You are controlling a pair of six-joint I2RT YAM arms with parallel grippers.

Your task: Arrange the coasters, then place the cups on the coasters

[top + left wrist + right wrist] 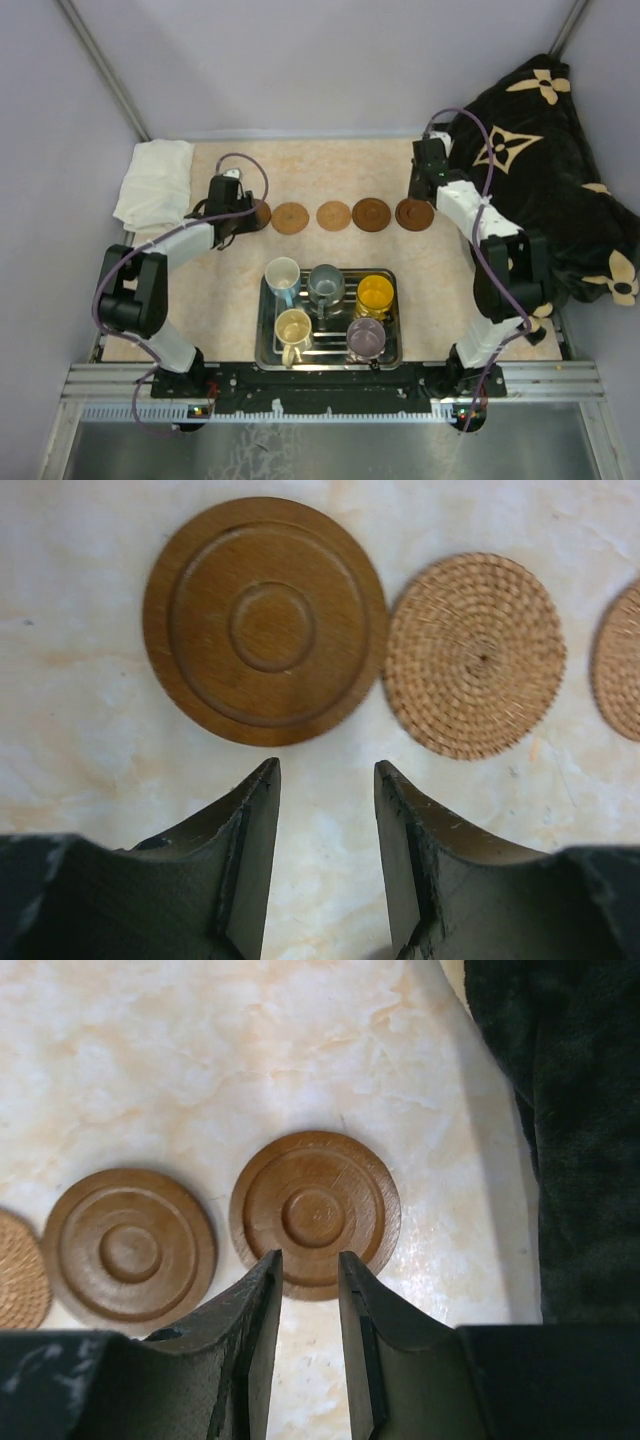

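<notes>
Scanning from the left on the top camera, I am seeing a white cloth point(155, 180) lying at the far left corner of the table point(330, 165). The left gripper point(235, 222) is hanging over the near side of the first coaster point(262, 213) and partly hiding it. The left wrist camera is giving me that disc whole, in grooved wood, with a woven coaster point(475, 655) just beside it. It is also showing the jaws standing apart with only bare tabletop between them. Overhead, the row of five coasters point(333, 215) is running across the table, which neither wrist view is giving me. Nearer the bases, the steel tray point(390, 345) is holding all five cups point(325, 283), none on a coaster. Further right, the right gripper point(420, 190) is hovering at the last coaster point(414, 214). Its wrist camera is showing the fingers point(255, 1320) a narrow slit apart, pinching nothing, with their tips over that wooden disc's near rim; whether they are touching it I cannot tell. A dark patterned blanket point(540, 170) is lying at the far right.
</notes>
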